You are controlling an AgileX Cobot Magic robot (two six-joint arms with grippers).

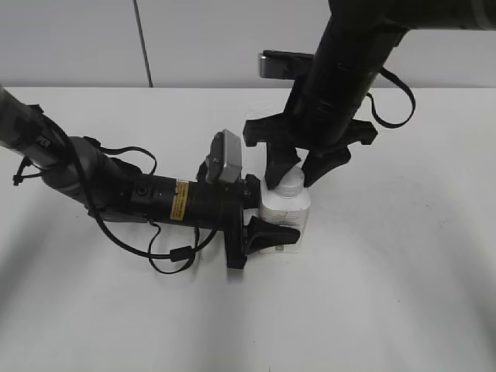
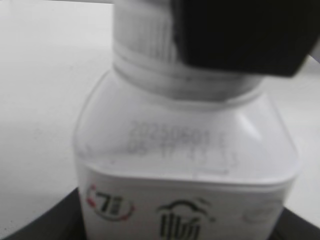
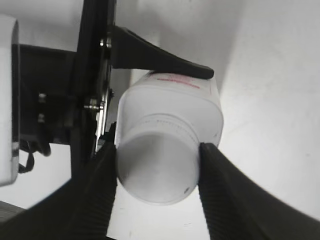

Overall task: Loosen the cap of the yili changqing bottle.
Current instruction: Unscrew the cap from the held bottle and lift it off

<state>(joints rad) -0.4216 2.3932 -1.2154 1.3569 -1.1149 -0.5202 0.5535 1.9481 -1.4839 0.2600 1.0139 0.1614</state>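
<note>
the yili changqing bottle [image 1: 284, 219] is seen standing upright on the white table [image 1: 403, 294], just right of centre in the exterior view. its body is clamped by the left gripper [image 1: 271, 221], which comes in from nine o'clock; one dark finger [image 1: 273, 232] is laid across the near face, the other is hidden behind the bottle. the cap [image 3: 157, 167] is pinched from twelve o'clock, above, by the right gripper [image 3: 157, 172], whose ribbed pads [image 3: 212, 170] are pressed against its rim at three and nine o'clock in the right wrist view.

the bottle is judged to be light, thin-walled plastic that may dent under a hard squeeze, so the body is best held on its flat sides, low and firm. the cap is judged stiff; fine ribbing on its side is made out in the left wrist view, which should give purchase, and it is best taken across its full width. slipping on the smooth label [image 2: 175, 212] is the likely fault when torque is applied.

the table is matt, pale and bare around the bottle; a plain light wall [image 1: 194, 39] with a vertical seam is seen at twelve o'clock.
</note>
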